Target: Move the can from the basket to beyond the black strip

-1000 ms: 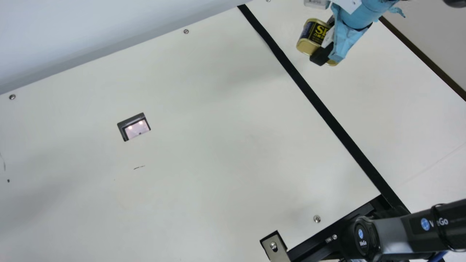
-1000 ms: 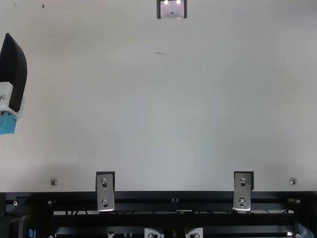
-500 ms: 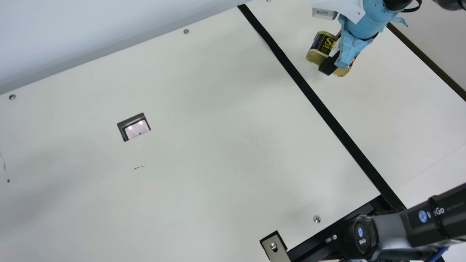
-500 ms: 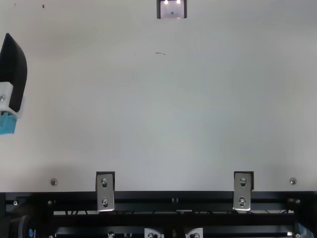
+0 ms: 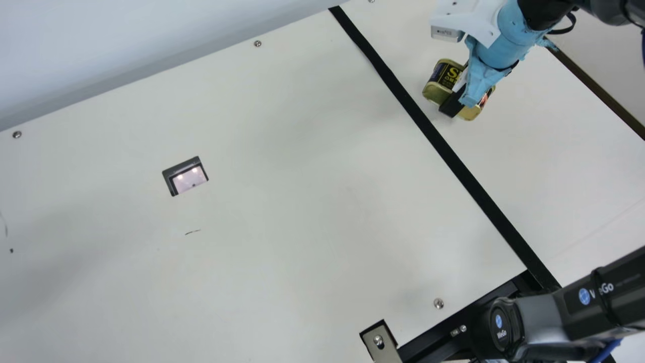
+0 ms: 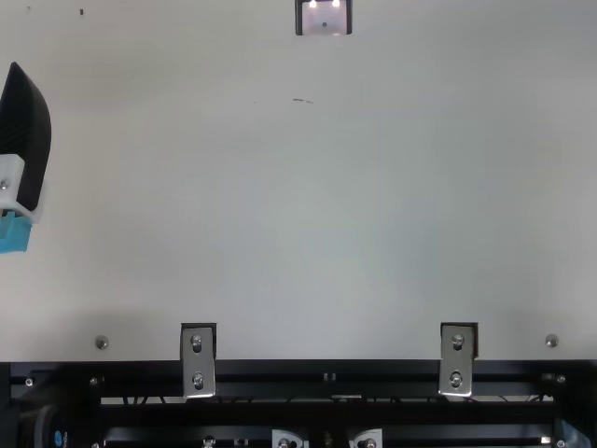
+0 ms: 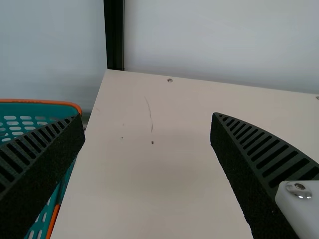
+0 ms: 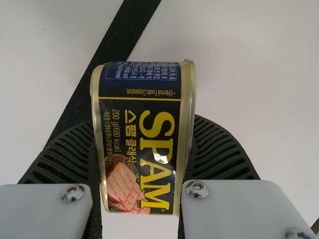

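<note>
At the upper right of the main view, the gold-and-navy, round-cornered metal can (image 5: 445, 76) is clamped by the black-fingered right gripper (image 8: 142, 130), just right of the flat black strip (image 5: 432, 133), so only lowering and release seem needed.

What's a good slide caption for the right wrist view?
Can held in the right gripper, black strip on the table behind.

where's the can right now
The can is clamped in the right hand, at the upper right of the main view, on the far side of the black strip from the table's rectangular cutout.
</note>
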